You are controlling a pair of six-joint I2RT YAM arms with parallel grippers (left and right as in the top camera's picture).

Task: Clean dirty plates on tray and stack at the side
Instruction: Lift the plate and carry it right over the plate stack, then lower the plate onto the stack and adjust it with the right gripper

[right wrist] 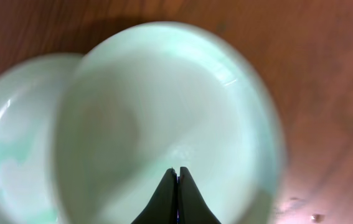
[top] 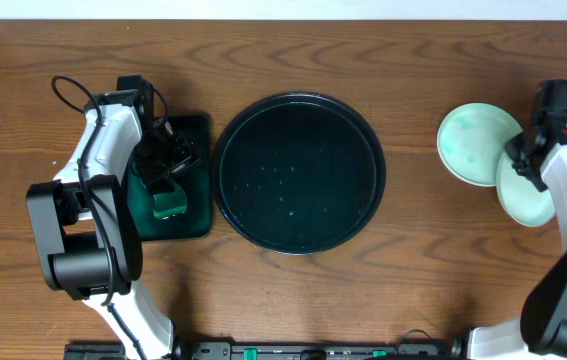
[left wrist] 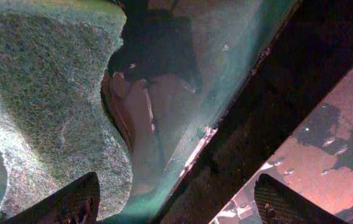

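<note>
Two pale-aqua round plates (top: 478, 143) are overlapped right of glossy black round tray (top: 298, 172); right gripper (right wrist: 177, 170) is pinched closed over them — left gripper (left wrist: 176, 202) is spread beside green sponge (left wrist: 45, 106).

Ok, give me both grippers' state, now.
Left gripper: jaws open, at the sponge, holding nothing.
Right gripper: jaws shut, over a plate, nothing visibly held.
</note>
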